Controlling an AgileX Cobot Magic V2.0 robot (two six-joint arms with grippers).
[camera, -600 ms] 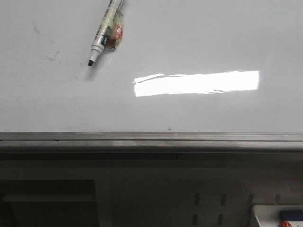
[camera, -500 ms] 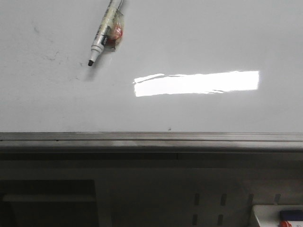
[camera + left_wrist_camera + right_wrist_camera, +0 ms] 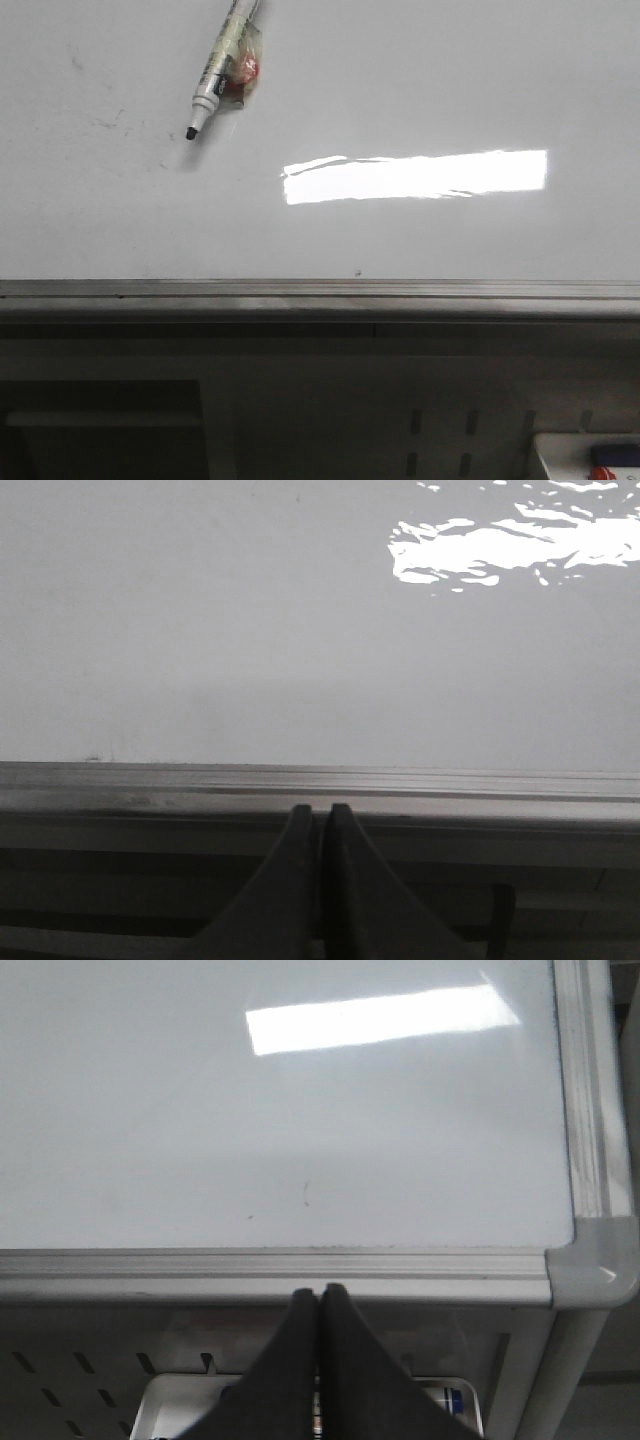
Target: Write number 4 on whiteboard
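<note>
The whiteboard fills the upper part of the front view, glossy and white, with a bright rectangular light reflection and only some faint grey smudges; the number 4 is not visible on it in any view. A marker enters from the far edge of the front view, its dark tip pointing down at the board near the smudges; what holds it is outside the picture. The left pincer has its two dark fingers pressed together with nothing between them, and it sits just on the near side of the grey metal edge rail, so the board surface lies beyond its fingertips. The right pincer is also pressed together and empty, just before the rail near the rounded corner piece of the board; the white surface starts right beyond its tips. Below the right pincer a white tray is partly visible.
</note>
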